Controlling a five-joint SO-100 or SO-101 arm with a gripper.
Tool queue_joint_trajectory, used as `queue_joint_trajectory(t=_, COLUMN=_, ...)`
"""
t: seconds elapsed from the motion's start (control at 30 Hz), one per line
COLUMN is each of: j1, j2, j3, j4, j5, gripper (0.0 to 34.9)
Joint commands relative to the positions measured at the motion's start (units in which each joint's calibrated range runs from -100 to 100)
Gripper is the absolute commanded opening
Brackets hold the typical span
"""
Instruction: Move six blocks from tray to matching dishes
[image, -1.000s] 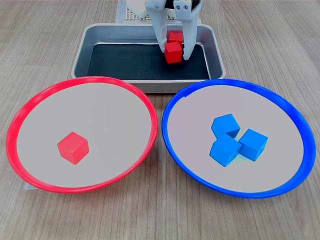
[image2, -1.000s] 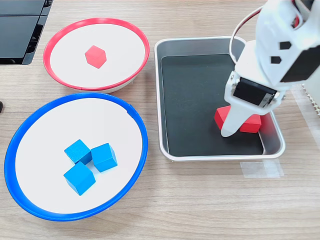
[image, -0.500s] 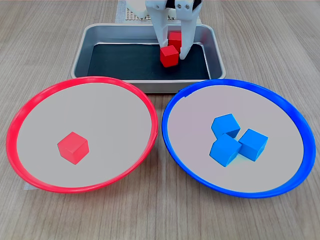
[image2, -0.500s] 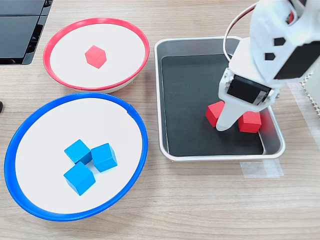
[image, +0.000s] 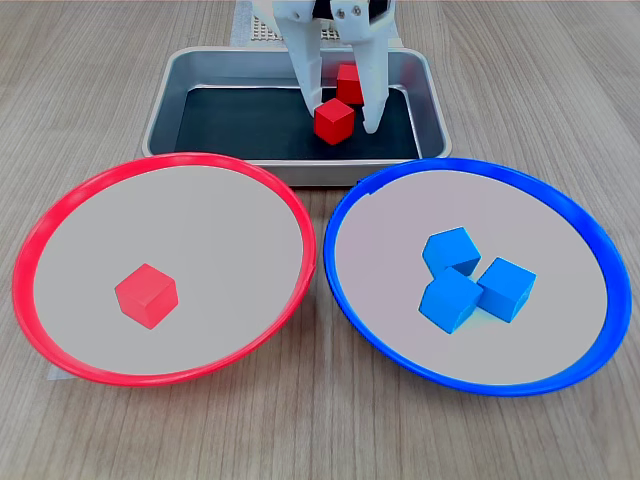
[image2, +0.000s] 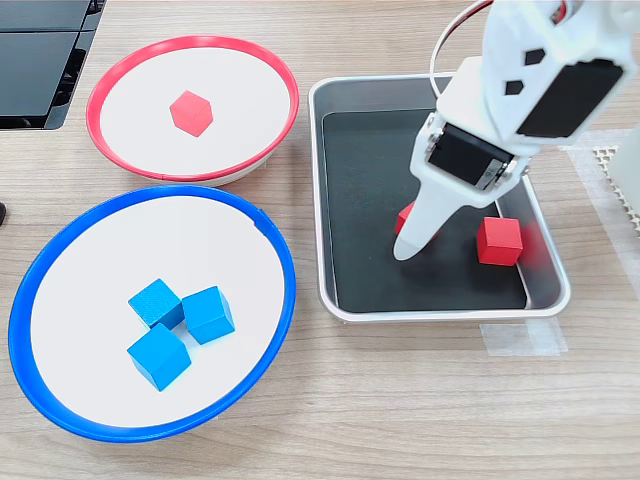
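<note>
The white gripper (image: 342, 112) hangs over the silver tray (image: 165, 100) with its jaws spread fairly wide. In the first exterior view a red cube (image: 334, 120) sits in the gap between the two fingers, close against the finger on the first exterior view's left; there's clear space on its other side, so it isn't pinched. I can't tell if that finger actually touches it. In the second exterior view the gripper (image2: 415, 235) covers most of that cube, and only a red sliver (image2: 405, 217) peeks out beside the pointed fingertip (image2: 406, 249).

A second red cube (image2: 499, 240) sits on the tray's (image2: 445, 313) black floor, apart from the first one and nearer the tray's wall on the second exterior view's right. In the first exterior view it (image: 349, 83) is partly hidden behind the fingers.

In front of the tray in the first exterior view are the two dishes, side by side and almost touching. The red-rimmed dish (image: 60, 215) holds one red cube (image: 146, 295) — the blue-rimmed dish (image: 570, 210) holds three blue cubes (image: 472, 280) bunched together and touching each other. The second exterior view shows the same thing: red dish (image2: 130, 65), blue dish (image2: 60, 240), blue cluster (image2: 180, 318).

Everything's on a wood-grain table (image: 320, 430). The fingers are inside the tray's raised walls.
</note>
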Motion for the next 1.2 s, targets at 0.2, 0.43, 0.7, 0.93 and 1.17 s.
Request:
queue_joint_trajectory(t=0.2, j1=0.73, j2=0.12, j3=-0.21, j4=0.56, j5=-0.29, gripper=1.4)
queue_joint_trajectory(t=0.43, j1=2.15, j2=3.02, j3=-18.24, j4=0.72, j5=-8.50, gripper=0.1)
queue_joint_trajectory(t=0.7, j1=12.59, j2=27.92, j3=-57.75, j4=0.47, j5=-21.78, gripper=0.1)
queue_joint_trajectory(t=0.93, j1=17.11, j2=36.62, j3=-63.66, j4=-2.00, j5=-19.10, gripper=14.2)
queue_joint_trajectory(t=1.17, j1=17.67, j2=27.92, j3=-51.56, j4=-1.26, j5=-16.31, gripper=17.3)
